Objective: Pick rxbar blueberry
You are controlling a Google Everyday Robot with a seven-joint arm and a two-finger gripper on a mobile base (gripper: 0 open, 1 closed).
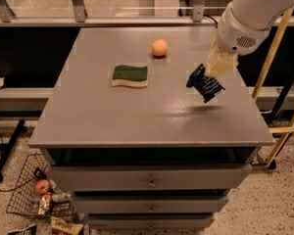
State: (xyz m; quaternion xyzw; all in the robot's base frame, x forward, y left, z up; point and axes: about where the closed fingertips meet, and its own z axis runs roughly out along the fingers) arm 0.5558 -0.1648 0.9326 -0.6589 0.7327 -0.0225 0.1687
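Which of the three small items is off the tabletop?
The rxbar blueberry, the navy wrapper hanging tilted from the gripper at right; the sponge and the orange ball lie on the table.

Dim warm light; glare on tabletop (137, 114); tool (212, 74), gripping rxbar blueberry (205, 84) above right side, casts shadow.

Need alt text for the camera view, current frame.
The gripper is shut on the rxbar blueberry and holds it tilted in the air above the right side of the grey table, with its shadow on the top below. A green-and-yellow sponge and an orange sit on the table to its left.
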